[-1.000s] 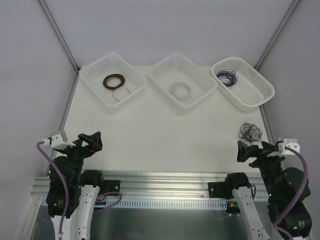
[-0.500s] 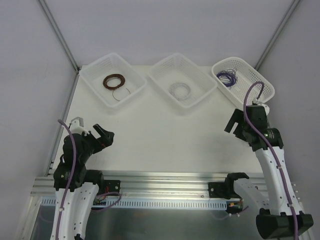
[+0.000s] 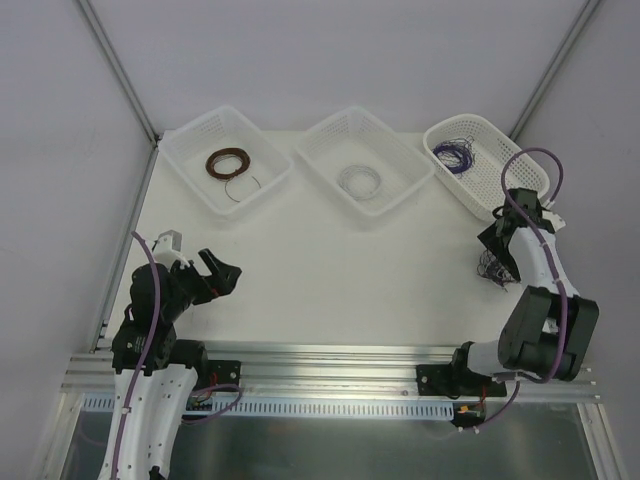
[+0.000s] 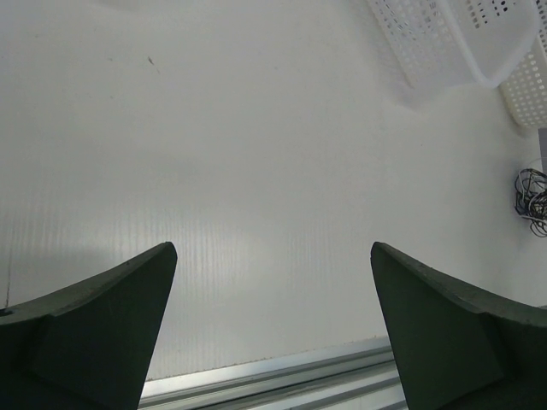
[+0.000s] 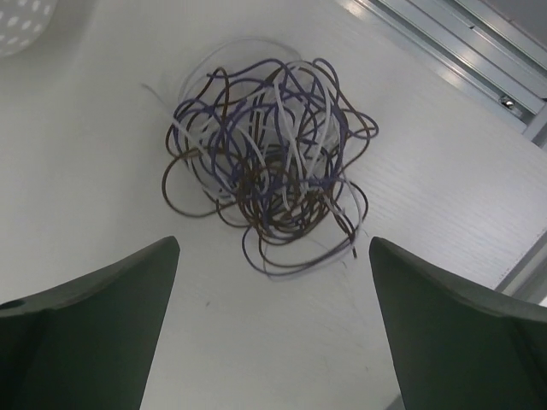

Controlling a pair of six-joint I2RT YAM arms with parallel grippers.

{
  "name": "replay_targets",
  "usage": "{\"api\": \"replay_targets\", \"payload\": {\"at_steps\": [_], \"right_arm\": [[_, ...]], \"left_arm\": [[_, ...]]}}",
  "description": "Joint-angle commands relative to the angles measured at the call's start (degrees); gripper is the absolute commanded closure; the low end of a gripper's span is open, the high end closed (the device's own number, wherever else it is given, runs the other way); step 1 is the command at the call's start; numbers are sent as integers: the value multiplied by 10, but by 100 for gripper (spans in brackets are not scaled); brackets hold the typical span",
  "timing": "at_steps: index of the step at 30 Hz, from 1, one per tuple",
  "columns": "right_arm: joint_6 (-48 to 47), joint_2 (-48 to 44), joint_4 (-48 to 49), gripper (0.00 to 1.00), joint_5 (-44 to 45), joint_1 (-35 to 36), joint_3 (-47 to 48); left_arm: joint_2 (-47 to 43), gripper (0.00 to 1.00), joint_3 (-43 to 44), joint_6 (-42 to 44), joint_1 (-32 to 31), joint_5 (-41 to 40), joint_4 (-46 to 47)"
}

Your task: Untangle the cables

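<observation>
White table (image 3: 330, 270), grey walls (image 3: 330, 50), tangled cables (image 5: 267, 175)

Three white perforated baskets stand in a row along the far side of the white tabletop (image 3: 330, 262). The left basket (image 3: 188, 130) holds a brown ring coil (image 3: 227, 161), the middle basket (image 3: 328, 126) a whitish coil (image 3: 358, 181), and the right basket (image 3: 522, 176) a purple coil (image 3: 457, 155).

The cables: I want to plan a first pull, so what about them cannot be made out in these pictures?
- Top view: the right gripper covers most of the cables; only a few loops show.
- Right wrist view: strands overlap in the dense middle; crossings and ends cannot be traced.
- Left wrist view: the clump is tiny and cut by the right edge.
</observation>
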Motion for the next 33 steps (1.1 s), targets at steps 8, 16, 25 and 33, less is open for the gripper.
{"api": "replay_targets", "payload": {"at_steps": [8,16,25,33], "right_arm": [[-9,177,108,12,-24,-37,34],[-38,131,112,88,-33,-5,-13],[-130,24,93,99,-82,232,-24],[-233,37,116,97,-169,524,29]], "left_arm": [[6,1,-4,14,-5,45,34],[5,1,-5,16,-5,54,38],[12,1,-7,17,-5,67,42],[28,1,-8,20,-5,83,47]]}}
